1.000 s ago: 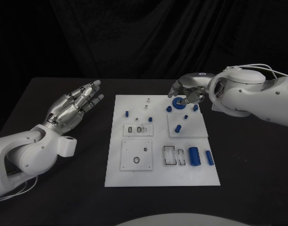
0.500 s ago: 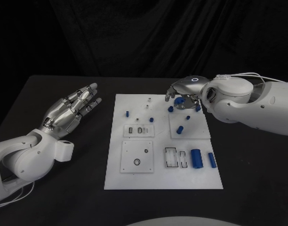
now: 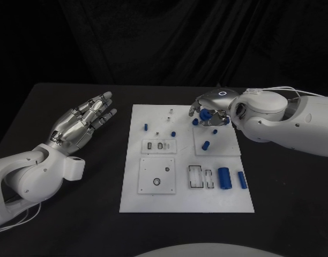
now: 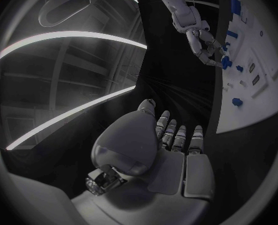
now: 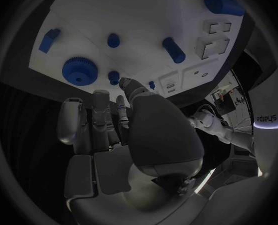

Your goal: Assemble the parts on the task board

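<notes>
**Right hand over the far corner of the board, left hand idle beside it**

Looking from the near edge outward, you first meet the white rectangular task board (image 3: 186, 201) lying flat on the black counter (image 3: 288, 176). On its near right part two blue cylindrical parts lie side by side: a thicker one (image 3: 224, 178) and a slimmer one (image 3: 241, 180), just to the right of a slotted white insert (image 3: 200, 177). To their left sits a square white insert with round holes (image 3: 158, 175).

Further up the board you see a short blue cylinder (image 3: 207, 144) lying tilted on a raised white square, and small blue pegs standing near the left column (image 3: 144, 127) and the middle (image 3: 172, 134).

Your left hand (image 3: 83, 122) hovers over the counter just left of the board, its fingers stretched out and apart, holding nothing; the left wrist view shows the same flat, spread palm (image 4: 170, 152).

At the far right corner of the board, your right hand (image 3: 208, 110) hangs with its fingers curled downward above a blue toothed gear (image 3: 206, 114). In the right wrist view the gear (image 5: 80, 71) lies flat on the board ahead of the fingers (image 5: 101, 102), apart from them, so the hand holds nothing.
</notes>
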Controlling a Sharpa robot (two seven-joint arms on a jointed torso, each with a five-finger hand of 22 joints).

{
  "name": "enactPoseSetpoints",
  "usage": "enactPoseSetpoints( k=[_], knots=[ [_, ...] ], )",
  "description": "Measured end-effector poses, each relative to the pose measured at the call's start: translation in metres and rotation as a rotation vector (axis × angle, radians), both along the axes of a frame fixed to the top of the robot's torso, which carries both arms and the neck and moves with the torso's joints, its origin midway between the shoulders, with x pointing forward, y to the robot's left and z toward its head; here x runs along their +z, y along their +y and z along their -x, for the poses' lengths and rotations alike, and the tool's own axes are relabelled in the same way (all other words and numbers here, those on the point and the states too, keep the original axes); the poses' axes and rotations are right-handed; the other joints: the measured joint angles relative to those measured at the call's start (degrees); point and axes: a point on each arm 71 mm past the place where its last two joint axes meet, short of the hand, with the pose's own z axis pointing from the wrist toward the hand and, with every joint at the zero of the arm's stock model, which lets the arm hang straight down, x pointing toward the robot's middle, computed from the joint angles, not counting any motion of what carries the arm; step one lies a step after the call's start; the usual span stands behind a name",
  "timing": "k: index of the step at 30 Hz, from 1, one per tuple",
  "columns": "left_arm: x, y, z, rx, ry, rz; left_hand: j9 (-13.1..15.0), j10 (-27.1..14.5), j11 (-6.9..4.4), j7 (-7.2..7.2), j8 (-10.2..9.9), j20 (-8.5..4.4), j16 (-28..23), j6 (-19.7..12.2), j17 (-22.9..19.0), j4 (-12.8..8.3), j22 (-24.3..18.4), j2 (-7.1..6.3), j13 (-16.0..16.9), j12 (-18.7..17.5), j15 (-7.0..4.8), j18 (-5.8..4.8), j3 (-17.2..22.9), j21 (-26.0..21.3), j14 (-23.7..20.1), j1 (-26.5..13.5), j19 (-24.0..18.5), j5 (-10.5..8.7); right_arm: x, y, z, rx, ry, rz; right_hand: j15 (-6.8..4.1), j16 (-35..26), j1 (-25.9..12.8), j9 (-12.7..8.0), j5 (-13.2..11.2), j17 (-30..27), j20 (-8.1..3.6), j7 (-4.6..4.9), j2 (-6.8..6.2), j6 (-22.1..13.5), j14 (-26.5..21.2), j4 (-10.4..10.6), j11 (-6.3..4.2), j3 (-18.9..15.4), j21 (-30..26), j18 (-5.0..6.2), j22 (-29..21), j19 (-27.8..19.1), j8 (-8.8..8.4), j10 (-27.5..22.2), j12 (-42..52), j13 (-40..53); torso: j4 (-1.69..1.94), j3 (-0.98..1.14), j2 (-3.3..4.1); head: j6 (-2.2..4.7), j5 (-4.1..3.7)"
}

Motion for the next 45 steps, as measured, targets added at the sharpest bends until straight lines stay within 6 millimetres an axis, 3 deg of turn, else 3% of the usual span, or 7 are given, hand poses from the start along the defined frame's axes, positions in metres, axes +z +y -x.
enactPoseSetpoints(
  k=[4,8,15,25,27,39,45],
  knots=[
    [0.000,-0.001,-0.001,-0.003,0.000,0.001,0.0,0.0,0.00,0.00,0.0,0.20,0.0,0.0,0.0,0.0,0.1,0.00,0.0,0.0,0.00,0.00,0.0,0.0,0.0,0.0,0.2,0.00,-0.003,0.000,-0.001,-0.002,0.002,0.003,0.00,-0.2,-0.1,0.3,0.0,-0.9,0.00,-0.19,0.14,-0.3,0.0,-0.3,-0.13,0.3,0.0,0.00,-0.2,0.0,0.00,-1.1,-0.8,0.0,0.01,-0.07,-0.23,-0.45,0.07],
    [0.000,-0.001,-0.001,-0.007,0.001,0.003,0.0,-0.2,0.20,0.00,0.0,0.20,0.0,0.0,0.0,-0.2,0.1,0.00,0.0,0.0,0.21,-0.01,0.2,0.2,0.2,0.0,0.2,0.00,-0.007,-0.001,-0.002,-0.005,0.003,0.002,-0.22,-0.5,-0.1,0.9,1.8,-1.1,-0.01,-2.09,0.14,0.1,-0.2,-1.3,-0.33,1.3,-0.2,0.01,-0.3,0.0,0.00,-1.7,-1.4,-0.1,0.07,-0.14,-0.49,-0.71,0.14],
    [0.000,-0.002,-0.001,-0.011,0.002,0.005,0.0,-0.2,0.20,0.00,0.0,0.20,0.0,0.0,0.1,-0.2,0.1,0.00,0.0,0.0,0.20,0.00,0.2,0.2,0.2,0.0,0.2,0.00,-0.014,-0.003,-0.007,-0.011,-0.002,0.000,-0.22,-0.5,-0.1,1.3,2.0,-0.5,-0.01,-2.31,0.16,1.2,-0.2,-1.3,-0.29,1.9,-0.2,0.01,0.5,0.0,0.27,-1.7,-1.7,-0.1,0.07,-0.25,-0.77,-1.01,0.32],
    [-0.001,-0.002,-0.001,-0.016,0.005,0.006,0.0,-0.2,0.20,0.00,0.0,0.62,0.0,0.0,0.1,-0.2,0.1,0.00,0.0,0.0,0.59,0.00,0.2,0.2,0.2,0.0,0.2,0.00,-0.021,0.000,-0.013,0.004,-0.007,-0.005,-0.39,0.1,-0.1,1.7,1.0,0.6,-0.03,-1.46,0.62,2.9,0.6,-1.2,-0.48,2.8,0.3,-0.03,1.8,1.0,0.54,-0.2,-1.9,-0.2,0.16,-0.29,-1.08,-1.37,0.02],
    [-0.001,-0.002,-0.001,-0.017,0.006,0.006,0.0,-0.2,0.20,0.00,0.0,0.62,0.0,0.0,0.1,-0.2,0.1,0.00,0.0,0.0,0.62,0.00,0.2,0.2,0.2,0.0,0.2,0.00,-0.022,0.001,-0.014,0.008,-0.007,-0.006,-0.39,0.3,-0.1,1.7,0.9,0.9,-0.12,-1.39,0.62,3.0,0.9,-1.2,-0.39,3.0,0.6,-0.92,2.2,1.3,0.54,0.2,-1.9,-0.2,0.16,-0.29,-1.14,-1.47,0.02],
    [-0.001,-0.003,-0.002,-0.024,0.008,0.007,0.0,-0.4,0.40,0.40,-0.3,0.83,0.0,-0.8,0.0,-0.5,0.1,0.00,0.0,0.0,0.82,0.00,0.5,0.2,0.4,0.0,0.4,0.22,-0.032,0.003,-0.016,0.021,0.000,-0.010,-1.49,0.3,-0.7,2.5,-0.5,1.3,-0.86,0.33,0.51,4.1,2.0,-0.9,-1.77,4.9,1.3,-0.92,2.2,2.5,0.54,5.3,-3.4,-1.1,0.07,-0.30,-1.34,-1.72,0.13],
    [-0.001,-0.003,-0.002,-0.026,0.009,0.007,0.0,-0.4,0.40,0.40,-0.3,0.83,0.0,-0.8,0.0,-0.5,0.1,0.00,0.0,0.0,0.82,0.00,0.5,0.2,0.4,0.0,0.4,0.22,-0.035,0.003,-0.017,0.025,0.005,-0.008,-1.90,0.3,-0.8,3.4,1.1,1.7,-1.06,1.15,0.36,4.9,2.4,-1.0,-2.19,6.5,1.6,-0.92,2.2,3.1,0.84,8.5,-5.1,-2.0,0.07,-0.26,-1.46,-1.90,0.28]
  ],
)
